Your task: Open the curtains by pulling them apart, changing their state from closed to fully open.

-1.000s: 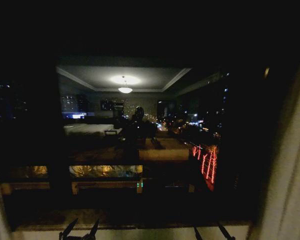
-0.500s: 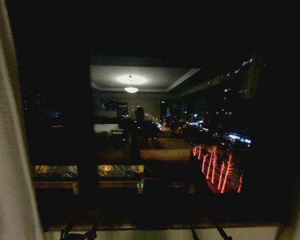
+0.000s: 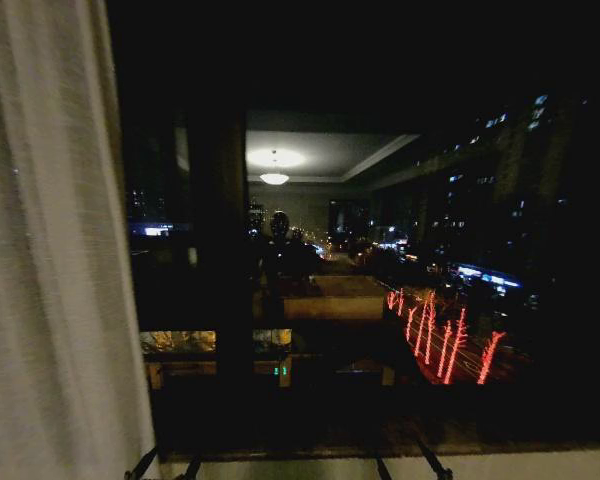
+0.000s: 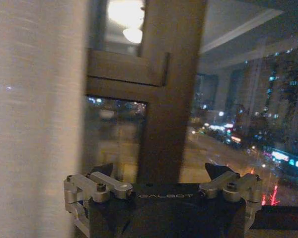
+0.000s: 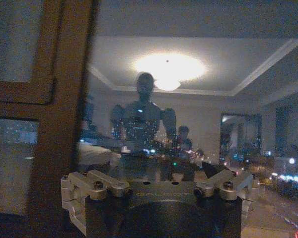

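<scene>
Head view, and on the far left hangs a tall sheer cream-white pleated curtain panel (image 3: 50, 250), gathered against the left edge of the window and covering only that side. I judge it has been drawn aside, so this half of the task looks done. Low and just right of its hem sits the left gripper (image 3: 165, 466), dark fingertips poking up, spread apart and holding nothing. The left wrist view agrees: that gripper (image 4: 160, 173) has its jaws wide, with the curtain (image 4: 35, 114) hanging just beside it, not between the fingers.

Moving right, a dark brown wooden window frame post (image 3: 220, 260) stands upright, and beyond it the black night glass (image 3: 380, 250) mirrors a lit ceiling lamp (image 3: 274, 177) and red street lights (image 3: 430, 335).

Further right along the pale window sill (image 3: 520, 465), the right gripper (image 3: 412, 465) waits low, jaws parted and empty; its wrist view shows the open right gripper (image 5: 159, 176) facing bare glass. No curtain on the right.
</scene>
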